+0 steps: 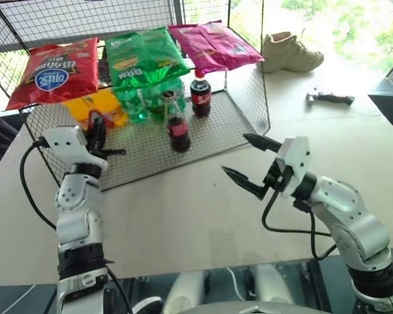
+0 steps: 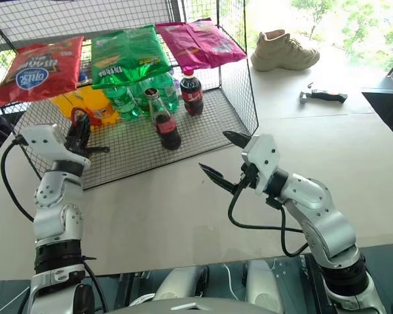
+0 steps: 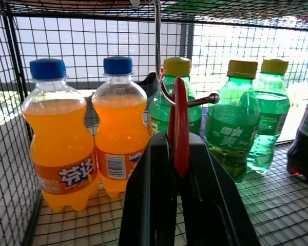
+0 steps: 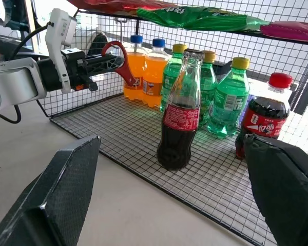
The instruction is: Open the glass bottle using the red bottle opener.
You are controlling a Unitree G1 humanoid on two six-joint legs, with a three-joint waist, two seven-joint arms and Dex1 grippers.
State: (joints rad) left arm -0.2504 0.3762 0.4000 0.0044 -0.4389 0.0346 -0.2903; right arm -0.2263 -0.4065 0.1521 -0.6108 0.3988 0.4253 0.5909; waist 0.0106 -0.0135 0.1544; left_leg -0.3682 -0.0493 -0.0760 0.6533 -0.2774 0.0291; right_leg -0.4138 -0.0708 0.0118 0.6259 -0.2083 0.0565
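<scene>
Two claws are over the pale surface (image 1: pixel 183 216) in front of a wire rack (image 1: pixel 249 98). The left claw (image 4: pixel 105 61) is pressed together on the handle of the red bottle opener (image 4: pixel 124 64), whose loop head sticks out past the fingertips and hangs on a metal hook (image 3: pixel 161 77). Just beyond this claw stand two orange soda bottles (image 3: pixel 87 138) and, beside them, green soda bottles (image 3: pixel 231 123). The right claw (image 1: pixel 249 160) is spread wide and holds nothing; it hovers above the surface, just outside the rack's front edge. The glass bottle (image 4: pixel 178 123) stands upright on the rack's mesh floor, ahead of the right claw and between the two claws, with its metal cap on. A plastic cola bottle (image 4: pixel 264 120) with a red cap stands near it, further from the left claw. Snack bags (image 1: pixel 144 55) lie on top of the rack.
</scene>
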